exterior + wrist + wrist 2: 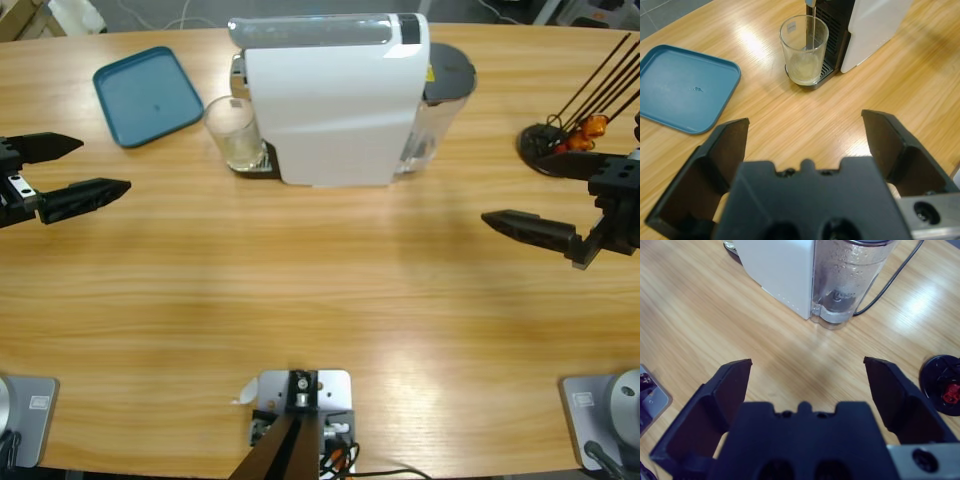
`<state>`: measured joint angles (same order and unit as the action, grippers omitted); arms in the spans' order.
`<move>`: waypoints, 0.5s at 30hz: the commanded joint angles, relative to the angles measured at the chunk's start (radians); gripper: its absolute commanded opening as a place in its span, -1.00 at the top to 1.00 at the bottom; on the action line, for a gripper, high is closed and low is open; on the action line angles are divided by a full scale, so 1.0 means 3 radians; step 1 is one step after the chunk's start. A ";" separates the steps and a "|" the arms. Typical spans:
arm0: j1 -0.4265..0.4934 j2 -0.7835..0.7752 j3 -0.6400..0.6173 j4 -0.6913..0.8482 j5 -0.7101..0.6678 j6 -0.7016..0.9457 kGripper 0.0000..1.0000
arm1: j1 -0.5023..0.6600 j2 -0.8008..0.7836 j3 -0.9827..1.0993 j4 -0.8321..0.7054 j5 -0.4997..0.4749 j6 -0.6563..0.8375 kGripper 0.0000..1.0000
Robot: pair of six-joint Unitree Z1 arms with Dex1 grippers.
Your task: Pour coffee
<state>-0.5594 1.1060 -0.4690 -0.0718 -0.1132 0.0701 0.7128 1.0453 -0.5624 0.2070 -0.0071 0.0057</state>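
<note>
White coffee machine (330, 110), teal tray (147, 94), pale yellowish coffee (804, 69), light wooden table (300, 290).

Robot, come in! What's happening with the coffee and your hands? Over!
Left gripper and right gripper open, holding nothing. Coffee streaming into glass under machine. Tray beside it; nothing between left gripper and glass.

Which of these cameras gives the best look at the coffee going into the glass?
The left wrist view: the glass faces it unobstructed, with a thin stream falling into the pale coffee at the bottom. The high view shows the glass from above, beside the white machine. The right wrist view shows only the machine's other end.
</note>
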 commanded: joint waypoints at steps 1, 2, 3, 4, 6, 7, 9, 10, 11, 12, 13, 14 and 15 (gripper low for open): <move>-0.0027 0.0040 0.0127 -0.0042 0.0021 0.0027 -0.94 | 0.0032 0.0063 0.0063 -0.0036 -0.0024 -0.0039 -0.96; -0.0027 0.0036 0.0127 -0.0042 0.0019 0.0027 -0.94 | 0.0032 0.0075 0.0059 -0.0036 -0.0018 -0.0039 -0.96; -0.0027 0.0036 0.0127 -0.0041 0.0019 0.0027 -0.94 | 0.0032 0.0079 0.0059 -0.0036 -0.0017 -0.0039 -0.96; -0.0027 0.0039 0.0127 -0.0042 0.0019 0.0027 -0.94 | 0.0032 0.0075 0.0059 -0.0036 -0.0017 -0.0039 -0.96; -0.0027 0.0042 0.0127 -0.0042 0.0019 0.0027 -0.94 | 0.0032 0.0069 0.0059 -0.0036 -0.0015 -0.0039 -0.96; -0.0027 0.0040 0.0130 -0.0038 0.0017 0.0024 -0.92 | 0.0032 0.0069 0.0059 -0.0036 -0.0011 -0.0039 -0.96; -0.0027 0.0019 0.0137 -0.0037 0.0019 0.0018 -0.90 | 0.0032 0.0069 0.0059 -0.0036 -0.0007 -0.0039 -0.96; -0.0027 0.0012 0.0140 -0.0037 0.0021 0.0017 -0.90 | 0.0032 0.0069 0.0059 -0.0036 -0.0008 -0.0039 -0.95; -0.0027 0.0005 0.0142 -0.0037 0.0029 0.0017 -0.90 | 0.0032 0.0069 0.0059 -0.0036 -0.0010 -0.0039 -0.95; -0.0027 0.0000 0.0143 -0.0037 0.0035 0.0017 -0.90 | 0.0032 0.0071 0.0059 -0.0036 -0.0008 -0.0039 -0.95; -0.0027 -0.0006 0.0142 -0.0037 0.0035 0.0013 -0.90 | 0.0032 0.0075 0.0059 -0.0036 -0.0007 -0.0039 -0.95; -0.0027 -0.0011 0.0143 -0.0037 0.0029 0.0012 -0.90 | 0.0032 0.0075 0.0059 -0.0036 -0.0007 -0.0039 -0.95; -0.0027 -0.0015 0.0147 -0.0037 0.0024 0.0012 -0.90 | 0.0032 0.0075 0.0059 -0.0036 -0.0007 -0.0039 -0.95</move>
<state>-0.5594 1.1060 -0.4649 -0.0718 -0.1132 0.0701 0.7128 1.0486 -0.5624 0.2070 -0.0071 0.0057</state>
